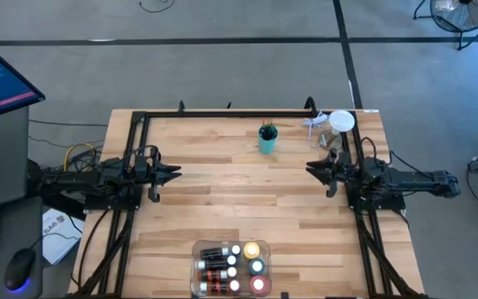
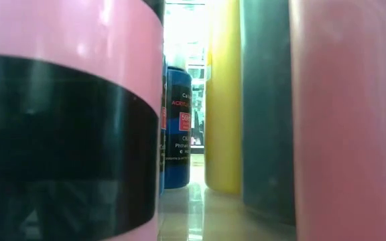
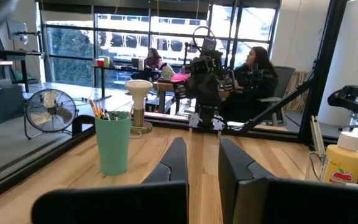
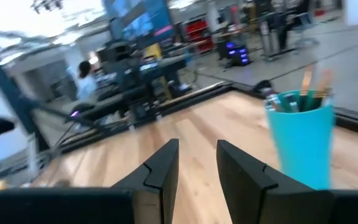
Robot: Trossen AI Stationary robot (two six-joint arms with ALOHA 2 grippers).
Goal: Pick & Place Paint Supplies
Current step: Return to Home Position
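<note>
Both arms sit drawn back at the sides of the tabletop (image 1: 222,199), so the job looks finished. The left claw (image 1: 175,174) and the right claw (image 1: 312,170) face each other across bare wood. In each wrist view the two fingers stand a narrow gap apart with nothing between them.

The paint brushes (image 1: 267,130) stand in the teal cup (image 1: 268,143), which is ahead of the right claw and off to its far side, nearer to it than to the left claw. The paint bottles and tubes (image 1: 232,267) are packed in the clear tray (image 1: 197,278), well apart from both claws at the near edge. Some stand upright and some lie flat. Up close, a blue tube (image 2: 177,127) and a yellow bottle (image 2: 223,100) stand upright among them.

Little seems at risk now. The likeliest trouble is on the right side. A white-topped stand (image 1: 341,122) crowds that arm, and a wide elbow swing could knock it over. A claw sweeping low across the middle could catch the brush tips and tip the cup.
</note>
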